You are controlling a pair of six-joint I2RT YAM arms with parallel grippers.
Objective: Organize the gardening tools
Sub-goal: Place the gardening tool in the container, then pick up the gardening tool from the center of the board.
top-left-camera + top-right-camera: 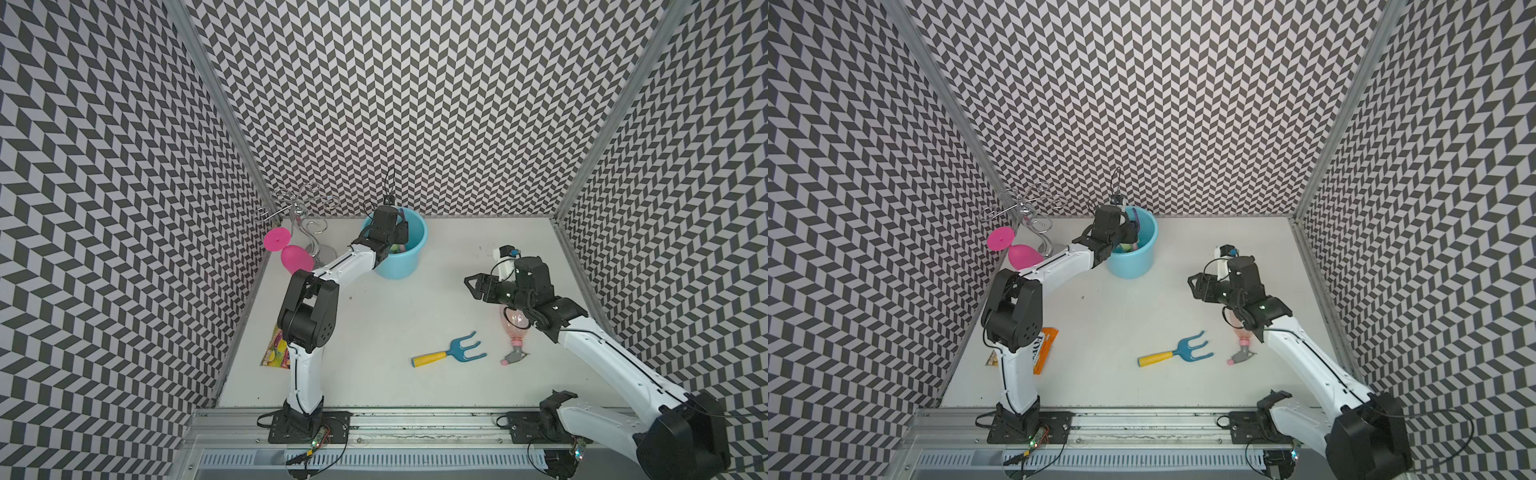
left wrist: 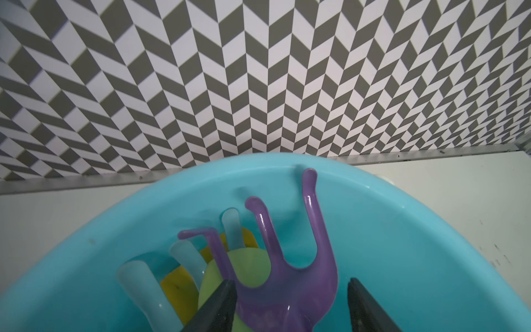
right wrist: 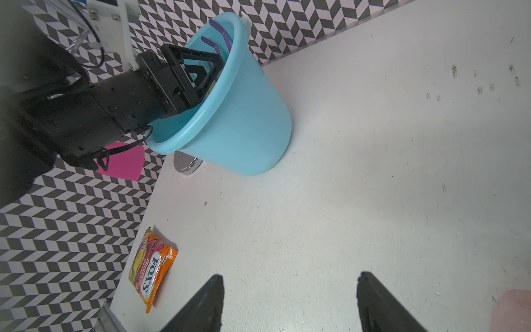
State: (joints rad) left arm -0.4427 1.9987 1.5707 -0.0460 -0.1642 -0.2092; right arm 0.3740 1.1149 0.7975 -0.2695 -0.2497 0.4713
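**Bucket** [image 1: 397,266]: upright at the rear of the worktop [image 1: 374,316].
- Contents in the left wrist view: purple fork [image 2: 321,267], pale-blue fork [image 2: 143,287], yellow scoop [image 2: 175,287], green trowel [image 2: 250,264].
- The purple fork's tines are uppermost and show above the rim.
- Four items stowed.

**Left gripper** [image 2: 290,283]: inside the bucket mouth.
- Its fingers are spread to either side of the purple fork's head.
- There is a clear gap on one side. The other finger may be just touching the fork's edge, or only overlapping it in view.
- It is not pinching anything.

**Right gripper** [image 3: 290,277]: above the right half of the worktop, fingers spread, nothing between them.

**Outstanding**
- Blue fork [image 1: 451,353]: yellow handle, flat on the worktop near front centre.
- Spray bottle [image 1: 515,332]: on its side near the blue fork, trigger end toward the front.
- With two items to go, the task is judged roughly two-thirds done.

**Not for stowing**
- Wine glass [image 1: 291,253], beside the wire rack [image 1: 299,203] at the left rear.
- Packet [image 3: 152,267], at the left edge of the worktop.

**Obscured**
- In both top views the left gripper covers most of the bucket's inside.
- The handles of the stowed tools are cut off at the edge of the left wrist view.
- The bottle's upper body lies under the right arm.
- The left arm covers part of the packet in both top views.
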